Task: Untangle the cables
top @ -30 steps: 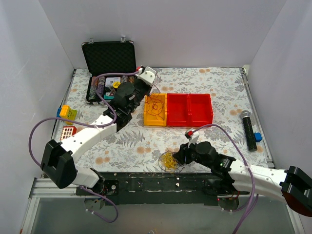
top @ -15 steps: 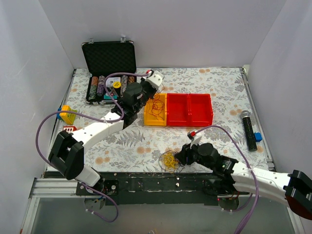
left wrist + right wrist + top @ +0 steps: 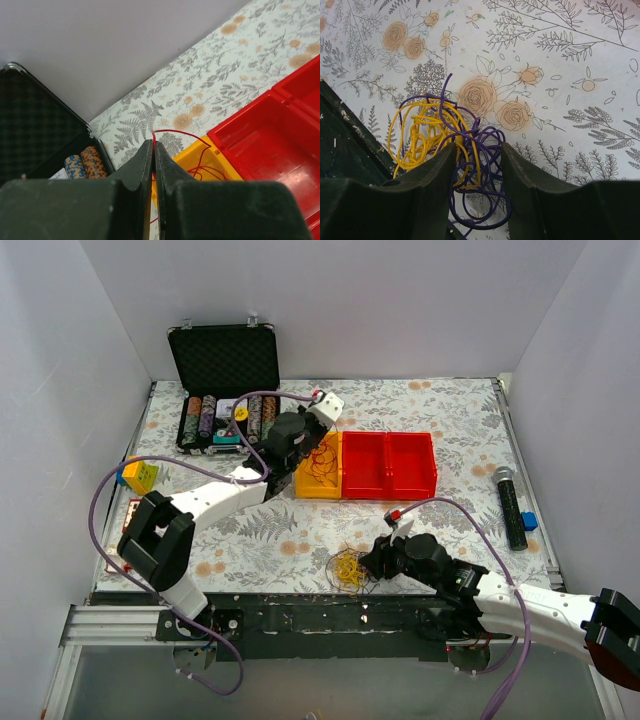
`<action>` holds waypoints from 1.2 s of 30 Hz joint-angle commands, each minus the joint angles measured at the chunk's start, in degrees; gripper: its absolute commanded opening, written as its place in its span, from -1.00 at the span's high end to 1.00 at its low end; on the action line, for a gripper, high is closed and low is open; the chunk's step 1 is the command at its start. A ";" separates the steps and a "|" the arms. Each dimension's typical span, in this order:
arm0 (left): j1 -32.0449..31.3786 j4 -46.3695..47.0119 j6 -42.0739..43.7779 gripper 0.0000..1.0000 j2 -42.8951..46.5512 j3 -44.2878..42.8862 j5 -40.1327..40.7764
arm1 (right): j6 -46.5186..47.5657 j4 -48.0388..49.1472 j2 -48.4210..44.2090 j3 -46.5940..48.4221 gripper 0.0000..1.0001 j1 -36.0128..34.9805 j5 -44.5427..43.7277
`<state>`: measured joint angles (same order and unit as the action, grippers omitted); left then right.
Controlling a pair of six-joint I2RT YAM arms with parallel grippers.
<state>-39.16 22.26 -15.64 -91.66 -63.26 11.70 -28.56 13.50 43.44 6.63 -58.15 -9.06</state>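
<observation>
In the left wrist view my left gripper [image 3: 153,146] is shut on a thin red wire [image 3: 182,133]. The wire arcs from the fingertips down into the yellow bin [image 3: 231,170], where more red loops lie. From above, the left gripper [image 3: 312,432] hangs over the yellow bin's [image 3: 303,487] left edge. My right gripper [image 3: 478,150] is open, its fingers low either side of a purple wire bundle [image 3: 487,145] tangled with yellow wire [image 3: 417,131]. From above, that tangle [image 3: 348,568] lies near the table's front edge, at the right gripper [image 3: 368,564].
Two red bins [image 3: 388,462] adjoin the yellow bin on its right. An open black case of poker chips [image 3: 222,390] stands at the back left. A microphone [image 3: 510,505] and a blue block [image 3: 528,521] lie at the right, and a yellow and blue block [image 3: 140,474] at the left edge.
My left arm has lowered its gripper by the yellow bin. The right gripper has stayed at the yellow and purple tangle.
</observation>
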 commanded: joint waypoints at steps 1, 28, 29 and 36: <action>0.22 -4.66 0.87 1.00 -2.64 -1.16 3.93 | -0.01 -1.19 0.15 1.89 0.06 -0.30 -1.57; 0.22 -30.61 -4.58 1.00 -19.44 -14.35 3.76 | -0.45 -1.11 1.38 2.51 0.17 -0.30 -0.87; 0.22 -30.70 -3.88 1.00 -19.35 -13.56 3.59 | -0.53 -0.84 1.64 2.51 0.17 -0.21 -0.70; 0.22 -26.66 2.00 1.00 -17.42 -4.25 5.08 | -0.27 -0.49 2.61 2.68 0.18 -0.12 -0.34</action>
<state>-39.11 -5.78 -17.41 -112.73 -72.31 15.62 -28.75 12.36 45.65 7.35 -58.15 -9.17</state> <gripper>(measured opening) 0.014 0.415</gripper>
